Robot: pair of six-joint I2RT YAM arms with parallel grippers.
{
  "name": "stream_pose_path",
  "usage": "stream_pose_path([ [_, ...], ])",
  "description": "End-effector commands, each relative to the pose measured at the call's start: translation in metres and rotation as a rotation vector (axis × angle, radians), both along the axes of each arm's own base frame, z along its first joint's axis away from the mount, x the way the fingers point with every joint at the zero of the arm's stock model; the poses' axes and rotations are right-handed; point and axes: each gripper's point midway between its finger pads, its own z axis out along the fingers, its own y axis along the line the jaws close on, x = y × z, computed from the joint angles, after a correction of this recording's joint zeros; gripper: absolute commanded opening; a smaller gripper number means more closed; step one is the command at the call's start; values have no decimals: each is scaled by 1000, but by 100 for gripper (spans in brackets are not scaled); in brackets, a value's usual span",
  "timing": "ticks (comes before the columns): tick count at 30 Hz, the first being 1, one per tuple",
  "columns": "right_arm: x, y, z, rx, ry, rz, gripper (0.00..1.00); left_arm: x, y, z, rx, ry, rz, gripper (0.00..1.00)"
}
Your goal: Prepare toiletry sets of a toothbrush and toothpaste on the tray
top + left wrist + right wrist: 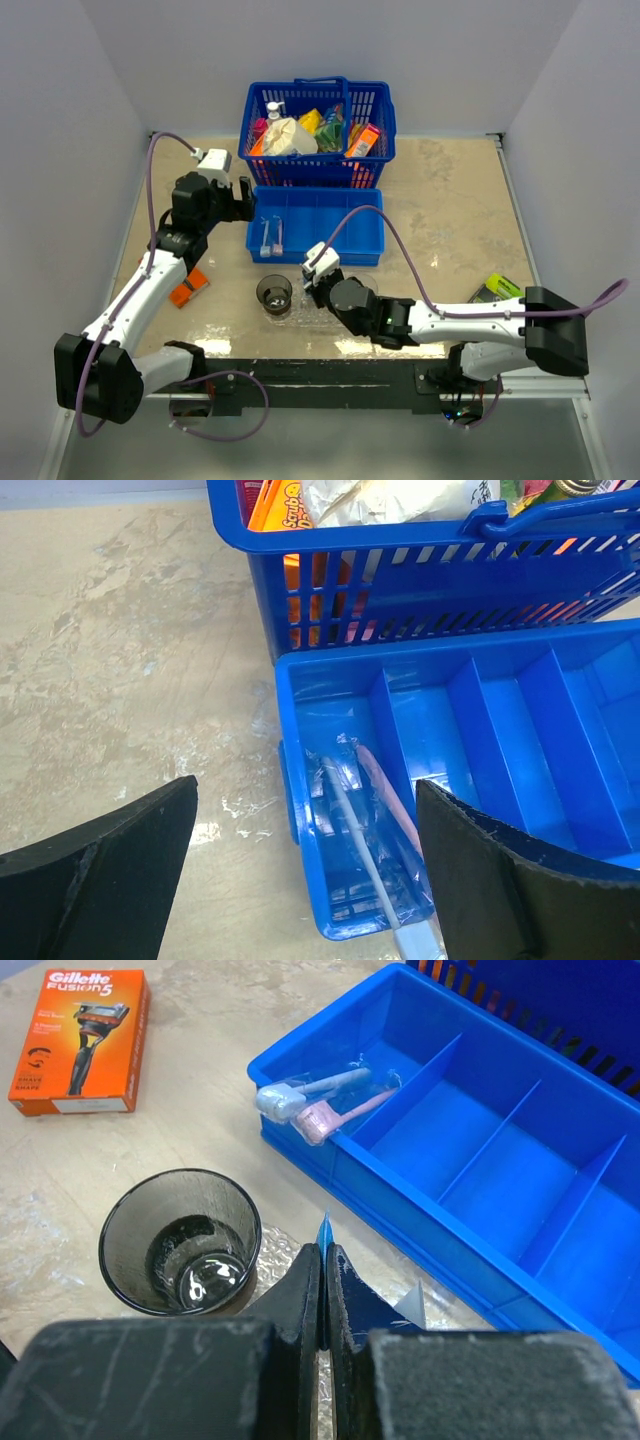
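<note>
Right gripper [325, 1260] sits on the near side of the blue divided bin [330, 235], jaws closed. They pinch a thin flat pale-blue piece edge-on, which looks like the toothpaste tube [324, 1228]; only its tip and one corner show. The gripper hangs over the clear bumpy tray [272, 1250], which lies just in front of the bin's near wall. A smoky clear cup [180, 1245] stands upright on the tray, just left of the gripper and near the bin's left corner. A Gillette Fusion5 razor box [80, 1040] lies flat on the table off the bin's left end, apart from it.

Inside the bin, the leftmost compartment holds two wrapped toothbrushes [310, 1100] side by side, one with a pink head and one with a pale one. The other compartments show bare blue.

Left gripper [305, 783] is over the bin's left end, jaws wide open and holding nothing, with the toothbrushes between and below the fingers.

The blue handled basket [318, 130] stands right behind the bin, full of packaged goods.
</note>
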Motion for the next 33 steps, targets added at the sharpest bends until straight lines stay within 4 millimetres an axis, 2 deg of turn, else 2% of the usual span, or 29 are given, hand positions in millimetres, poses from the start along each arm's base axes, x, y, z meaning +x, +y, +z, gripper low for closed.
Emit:
stream_pose_path([
  [1, 5, 4, 10, 72, -17, -36, 0, 7, -5, 26, -8, -69, -23, 93],
  [17, 6, 5, -11, 36, 14, -58, 0, 7, -7, 26, -12, -65, -33, 93],
  [25, 5, 4, -5, 35, 14, -61, 28, 7, -8, 28, -16, -71, -36, 93],
  [33, 2, 7, 10, 55, 4, -50, 45, 5, -8, 30, -18, -74, -38, 93],
])
